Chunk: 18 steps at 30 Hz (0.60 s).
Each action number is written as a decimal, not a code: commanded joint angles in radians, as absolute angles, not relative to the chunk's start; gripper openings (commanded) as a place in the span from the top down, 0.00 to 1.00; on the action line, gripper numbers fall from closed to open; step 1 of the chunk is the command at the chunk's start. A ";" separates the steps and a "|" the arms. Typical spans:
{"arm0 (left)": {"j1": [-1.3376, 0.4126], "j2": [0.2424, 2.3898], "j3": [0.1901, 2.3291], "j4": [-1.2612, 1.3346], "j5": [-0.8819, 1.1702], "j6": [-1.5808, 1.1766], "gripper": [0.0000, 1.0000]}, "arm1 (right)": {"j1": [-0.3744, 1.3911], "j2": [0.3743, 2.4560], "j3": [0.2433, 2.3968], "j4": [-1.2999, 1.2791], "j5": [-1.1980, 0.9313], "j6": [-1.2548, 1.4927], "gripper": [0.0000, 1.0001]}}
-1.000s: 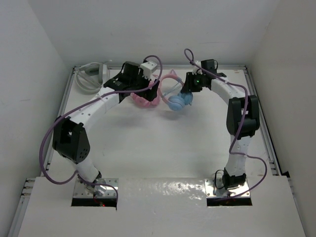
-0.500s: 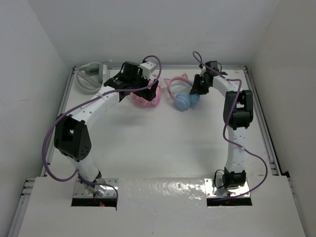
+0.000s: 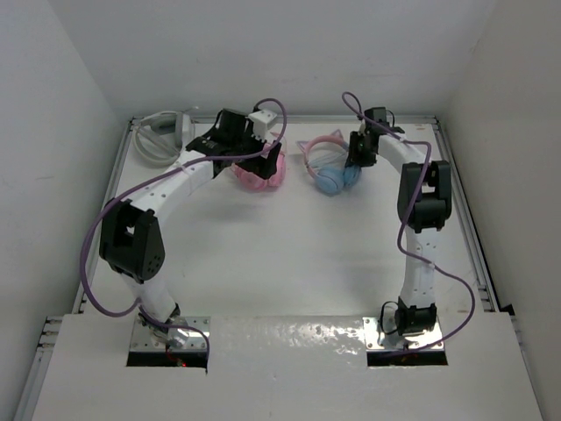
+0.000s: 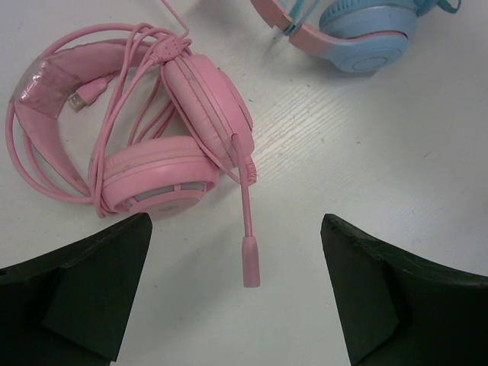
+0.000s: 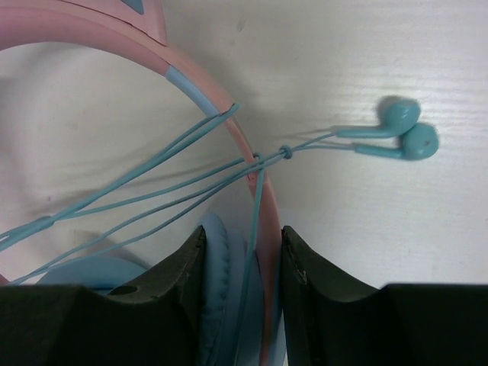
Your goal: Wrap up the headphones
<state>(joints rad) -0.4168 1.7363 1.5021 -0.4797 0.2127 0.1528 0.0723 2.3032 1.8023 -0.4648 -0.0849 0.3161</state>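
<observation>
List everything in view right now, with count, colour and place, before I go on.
blue headphones: 1, light-blue cups and pink headband, far side of the table, right of centre
pink headphones: 1, all pink with a mic boom, far side, left of centre
grey headphones: 1, grey-white, far left corner
earbuds: 2, light-blue, on the table beside the blue headphones' headband; their thin cable crosses it
table: 1, white
left gripper: 1, black, open above the pink headphones
right gripper: 1, black, shut on the blue headphones
</observation>
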 commanded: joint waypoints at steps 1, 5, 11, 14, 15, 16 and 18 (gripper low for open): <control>-0.400 1.741 1.554 -0.468 0.230 0.150 0.09 | 0.133 2.175 1.783 -0.468 -0.087 0.240 1.00; -0.391 1.755 1.571 -0.479 0.258 0.140 0.09 | 0.161 2.079 1.738 -0.460 -0.188 0.239 1.00; -0.387 1.756 1.578 -0.480 0.259 0.140 0.09 | 0.172 2.026 1.704 -0.433 -0.334 0.282 1.00; -0.384 1.755 1.578 -0.480 0.261 0.141 0.09 | 0.172 2.036 1.695 -0.419 -0.405 0.302 1.00; -0.385 1.753 1.577 -0.482 0.259 0.141 0.09 | 0.170 2.049 1.697 -0.419 -0.414 0.305 1.00; -0.385 1.752 1.577 -0.482 0.259 0.141 0.09 | 0.170 2.057 1.700 -0.420 -0.419 0.307 1.00; -0.385 1.749 1.575 -0.482 0.258 0.143 0.09 | 0.164 2.077 1.704 -0.420 -0.426 0.311 1.00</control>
<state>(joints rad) -0.3958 1.7565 1.5372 -0.4988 0.2440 0.1490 0.1768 2.0785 1.6962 -0.4671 -0.3382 0.2749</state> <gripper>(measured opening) 0.906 0.361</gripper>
